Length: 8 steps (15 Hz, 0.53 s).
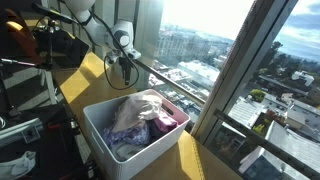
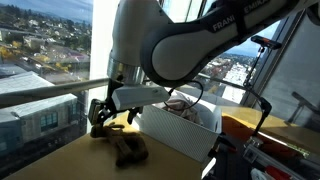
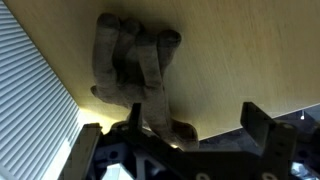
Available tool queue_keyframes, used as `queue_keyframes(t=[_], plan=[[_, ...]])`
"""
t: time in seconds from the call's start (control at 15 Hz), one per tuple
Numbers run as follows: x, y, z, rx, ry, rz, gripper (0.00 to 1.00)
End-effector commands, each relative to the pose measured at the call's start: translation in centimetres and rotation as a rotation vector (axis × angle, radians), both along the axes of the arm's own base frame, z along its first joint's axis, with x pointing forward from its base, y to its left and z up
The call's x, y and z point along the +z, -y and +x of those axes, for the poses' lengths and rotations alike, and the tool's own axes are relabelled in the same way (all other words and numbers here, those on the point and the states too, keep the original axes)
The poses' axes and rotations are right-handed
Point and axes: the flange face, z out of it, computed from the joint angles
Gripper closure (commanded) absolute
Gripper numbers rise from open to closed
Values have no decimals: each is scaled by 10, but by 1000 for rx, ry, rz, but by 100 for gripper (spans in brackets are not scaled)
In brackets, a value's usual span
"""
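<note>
Gripper: the gripper [image 3: 180, 140] has its fingers spread wide, clasping nothing; low over the table [image 3: 240, 50]
Glove: crumpled grey glove [image 3: 135, 65] lying on the table; at 11 o'clock from the fingers in the wrist view, its near end reaching between them
Bin: white bin [image 2: 175, 132] heaped with clothes [image 1: 140, 115]; at 2 o'clock from the glove in an exterior view, just beside it

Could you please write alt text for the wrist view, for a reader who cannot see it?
A crumpled grey-brown glove lies on a pale wooden tabletop, its lower end reaching between the wide-open jaws of the gripper at the bottom edge. A white slatted surface runs along the left.
</note>
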Motion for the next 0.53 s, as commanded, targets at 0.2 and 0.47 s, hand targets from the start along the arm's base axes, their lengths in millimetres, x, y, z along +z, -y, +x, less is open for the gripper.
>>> queue_keyframes(t=[0.2,0.47], plan=[[-64,-11,-1,33,-43,-90,0],[-98,0,-7,32,-81,-129,0]])
